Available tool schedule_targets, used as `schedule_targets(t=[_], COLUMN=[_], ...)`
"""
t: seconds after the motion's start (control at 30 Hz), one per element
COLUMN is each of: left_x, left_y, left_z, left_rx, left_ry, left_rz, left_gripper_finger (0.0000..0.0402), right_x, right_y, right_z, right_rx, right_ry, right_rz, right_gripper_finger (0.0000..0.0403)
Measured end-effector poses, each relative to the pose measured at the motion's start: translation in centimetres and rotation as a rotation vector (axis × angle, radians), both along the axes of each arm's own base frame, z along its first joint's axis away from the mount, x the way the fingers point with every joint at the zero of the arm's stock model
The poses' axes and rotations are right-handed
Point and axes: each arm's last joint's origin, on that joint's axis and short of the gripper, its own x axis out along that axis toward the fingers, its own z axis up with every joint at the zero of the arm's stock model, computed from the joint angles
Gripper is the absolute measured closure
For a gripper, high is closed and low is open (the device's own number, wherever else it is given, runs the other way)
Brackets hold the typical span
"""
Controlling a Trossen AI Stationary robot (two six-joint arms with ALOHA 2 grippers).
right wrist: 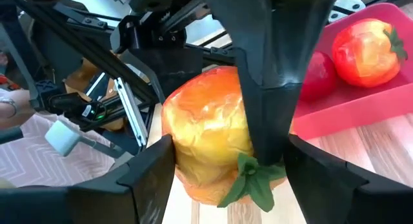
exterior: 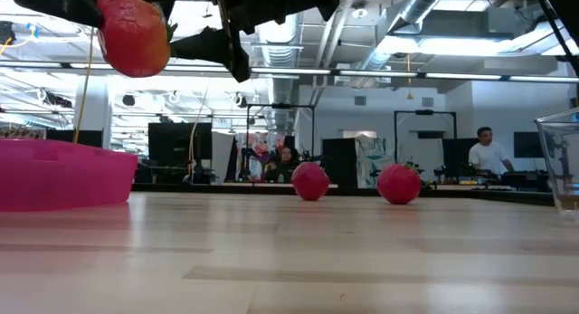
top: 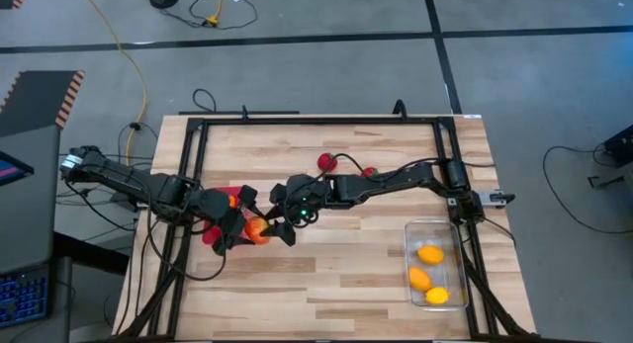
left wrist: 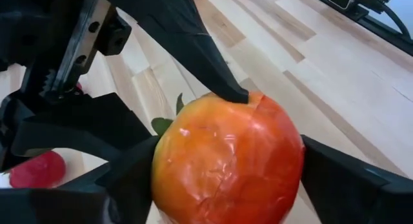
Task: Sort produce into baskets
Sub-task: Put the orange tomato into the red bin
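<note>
An orange tomato with a green top (top: 257, 229) hangs above the table between my two grippers, which meet left of the table's middle. My left gripper (top: 240, 232) comes from the left and is shut on it. My right gripper (top: 278, 224) comes from the right and is shut on it too. The small red basket (top: 229, 196) stands right behind them under the left arm, and holds another orange tomato (right wrist: 364, 50) and a red piece (right wrist: 319, 75). Two red pieces (top: 325, 162) (top: 368, 171) lie on the table farther back. The clear bin (top: 457, 274) at the near right holds three yellow-orange ovals. My left gripper pinches the tomato between its two fingers (left wrist: 122, 185), on two opposite sides of its body (left wrist: 164, 175). The fingers come slanting down from the table's left. The tomato is lifted clear of the table (exterior: 134, 33). My right gripper has one finger (left wrist: 222, 82) on each side of the tomato. In its own wrist view the tomato sits between the two fingers. It comes from the table's right.
The black frame rails (top: 450, 155) run around the wooden table. Bare wood lies between the grippers and the clear bin and along the near edge. People stand in the room beyond the table (exterior: 488, 156).
</note>
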Motion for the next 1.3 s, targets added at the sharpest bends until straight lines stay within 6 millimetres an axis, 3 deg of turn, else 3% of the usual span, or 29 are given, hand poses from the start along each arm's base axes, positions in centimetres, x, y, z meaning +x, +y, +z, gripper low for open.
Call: schedule_targets(t=[0.17, 0.63, 0.93, 1.07, 1.3], left_x=[0.0, 0.0, -0.1, -0.5, -2.1], left_y=[0.0, 0.0, 0.1, 0.3, 1.2], left_z=[0.0, 0.0, -0.1, -0.2, 0.9], left_rx=[0.002, -0.002, -0.011, -0.009, 0.077], left_ry=[-0.001, 0.0, 0.021, 0.08, 0.199], left_rz=[0.003, 0.011, 0.032, 0.062, 0.204], left_gripper_finger=[0.0123, 0.0116, 0.0115, 0.0115, 0.0115], right_x=[0.0, 0.0, 0.0, -0.1, -1.5], right_y=[0.0, 0.0, -0.1, -1.2, -5.3], right_z=[0.0, 0.0, -0.1, -0.3, 0.4], right_rx=[0.0, -0.001, 0.006, 0.041, 0.048], right_ry=[0.0, 0.003, 0.011, 0.047, 0.15], right_rz=[0.0, -0.001, -0.009, -0.002, 0.026], right_gripper_finger=[0.0106, 0.0105, 0.0035, 0.0016, 0.0013])
